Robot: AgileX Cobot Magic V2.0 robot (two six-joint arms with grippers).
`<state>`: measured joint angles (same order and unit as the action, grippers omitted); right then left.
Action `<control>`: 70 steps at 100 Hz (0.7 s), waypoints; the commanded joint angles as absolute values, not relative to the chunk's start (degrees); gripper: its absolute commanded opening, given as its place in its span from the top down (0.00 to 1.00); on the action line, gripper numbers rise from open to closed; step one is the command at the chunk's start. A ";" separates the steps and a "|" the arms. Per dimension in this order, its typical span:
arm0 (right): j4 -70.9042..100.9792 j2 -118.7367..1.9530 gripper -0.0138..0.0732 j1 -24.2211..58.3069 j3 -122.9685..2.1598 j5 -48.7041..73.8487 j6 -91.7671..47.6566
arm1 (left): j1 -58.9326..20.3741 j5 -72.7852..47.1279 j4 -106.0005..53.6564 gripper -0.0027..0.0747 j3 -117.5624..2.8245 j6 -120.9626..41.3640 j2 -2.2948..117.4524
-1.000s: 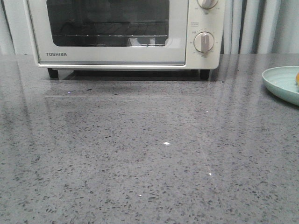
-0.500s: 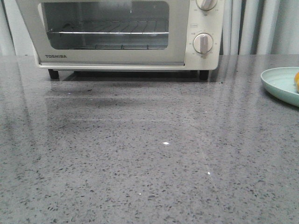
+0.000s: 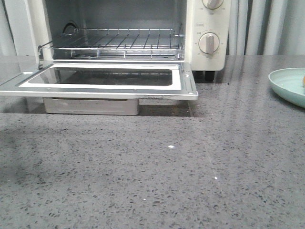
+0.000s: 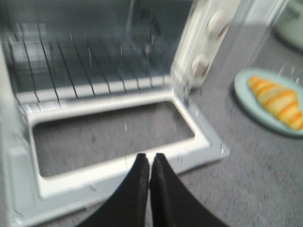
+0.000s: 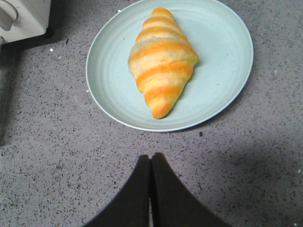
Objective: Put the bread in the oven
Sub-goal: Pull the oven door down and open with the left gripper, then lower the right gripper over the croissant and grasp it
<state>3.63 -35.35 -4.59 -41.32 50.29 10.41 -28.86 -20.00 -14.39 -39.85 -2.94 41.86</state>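
On my front view the oven [image 3: 119,43] is cut off at the top edge, the plate [image 3: 286,86] by the right edge. My left wrist view is motion-blurred, smearing the wire rack [image 4: 85,71].

Soft even light; left-wrist view blurred

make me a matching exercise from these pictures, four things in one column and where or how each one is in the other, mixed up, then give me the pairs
Things:
1. bread
2. oven door
3. wire rack
4. left gripper

States:
A. dropped open, lying flat
B. shut, holding nothing
C. lying on the pale green plate
D. bare, inside the oven

Pairs: 1-C, 2-A, 3-D, 4-B
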 commanded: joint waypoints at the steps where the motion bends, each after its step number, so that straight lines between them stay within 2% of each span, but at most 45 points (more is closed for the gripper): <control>1: 3.44 -36.90 0.92 -4.67 -44.49 47.54 8.11 | -29.23 -15.88 -11.10 0.99 -41.50 -3.13 36.29; 14: 3.44 -41.11 0.91 -4.67 -48.11 48.37 7.11 | -29.23 -16.13 -9.04 0.99 -41.50 -3.13 29.38; 21: 3.44 -43.73 0.85 -4.67 -50.74 49.14 5.49 | -29.23 -16.72 -8.28 0.99 -41.50 -3.13 27.05; 27: 3.44 -46.00 0.74 -4.67 -53.19 49.72 5.49 | -29.23 -17.40 -8.01 0.99 -41.50 -3.13 25.81; 40: 3.44 -52.31 0.44 -4.67 -58.55 52.85 5.49 | -29.23 -18.99 -7.87 0.99 -41.50 -3.13 24.66; 45: 3.44 -54.93 0.38 -4.67 -60.39 53.74 5.49 | -29.23 -19.56 -7.87 0.99 -41.50 -3.13 24.54; 70: 3.44 -68.32 0.36 -4.67 -67.93 55.90 5.49 | -29.23 -20.39 -7.87 0.99 -41.50 -3.13 24.54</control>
